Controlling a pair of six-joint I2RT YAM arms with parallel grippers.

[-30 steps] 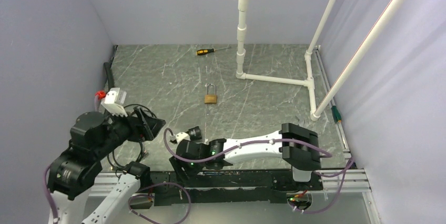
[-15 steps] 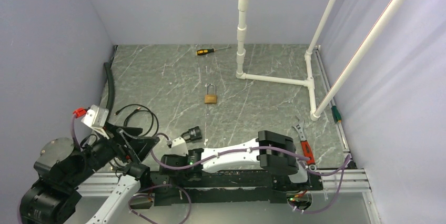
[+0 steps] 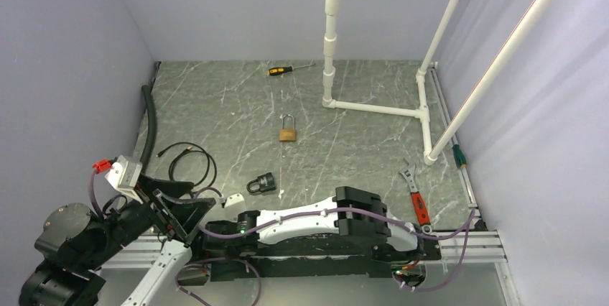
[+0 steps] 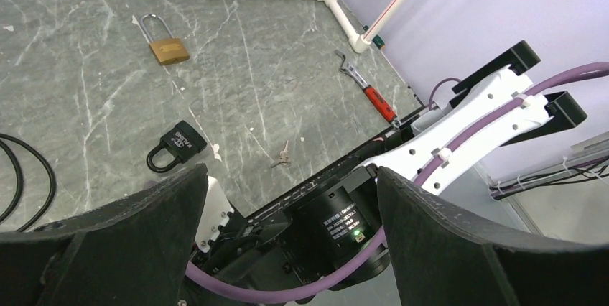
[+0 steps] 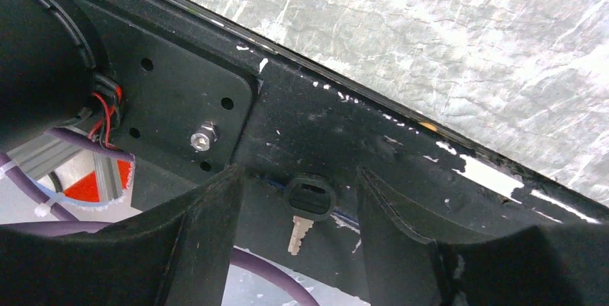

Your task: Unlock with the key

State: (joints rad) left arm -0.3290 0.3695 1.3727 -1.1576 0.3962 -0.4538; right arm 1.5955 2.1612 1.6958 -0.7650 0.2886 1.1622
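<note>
A black padlock [image 3: 262, 183] lies on the marble table near the front; it also shows in the left wrist view [image 4: 177, 146]. A brass padlock [image 3: 288, 133] [image 4: 164, 40] lies farther back. A small silver key [image 4: 281, 156] lies on the table near the front edge. In the right wrist view a black-headed key [image 5: 309, 205] lies on the black base plate between my right gripper's [image 5: 300, 177] open fingers, touching neither. My left gripper [image 4: 291, 177] [image 3: 188, 205] is open and empty above the right arm's wrist. My right gripper [image 3: 219, 234] hangs low over the base rail.
A red-handled wrench [image 3: 415, 195] lies at the front right. A yellow-handled screwdriver [image 3: 287, 70] lies at the back. A white pipe frame [image 3: 373, 108] stands at the back right, with a green tool [image 3: 457, 155] by its foot. A black cable loop [image 3: 188, 159] lies front left.
Both arms have pulled back toward the near edge. The right arm has folded left over the base rail, uncovering the black padlock and the wrench. The left arm has risen a little.
</note>
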